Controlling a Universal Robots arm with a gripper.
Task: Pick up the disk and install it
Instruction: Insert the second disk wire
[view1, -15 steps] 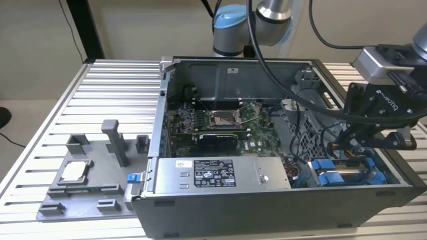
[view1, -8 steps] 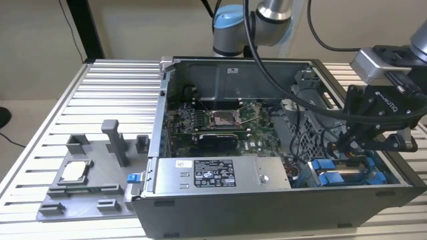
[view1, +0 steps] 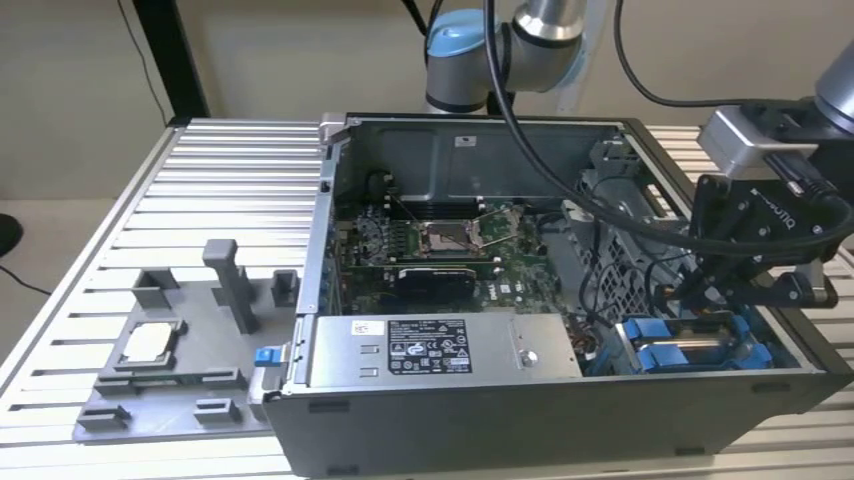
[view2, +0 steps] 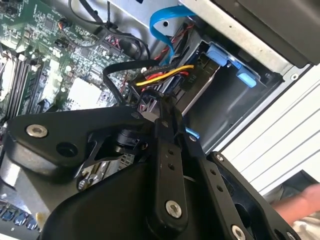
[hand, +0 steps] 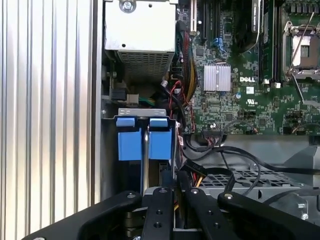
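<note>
The tool (view1: 699, 292) hangs over the PC case (view1: 534, 425) at the corner on the exterior view's right, right above the drive bay. The disk (view1: 678, 356) sits on edge in that bay, and its blue bracket (hand: 131, 145) shows clearly in the first wrist view. The tool is down close at the disk's rear end, and its fingers are closed together. The case is on the ribbed counter (view1: 200, 180), with the motherboard (view1: 441, 240) exposed.
</note>
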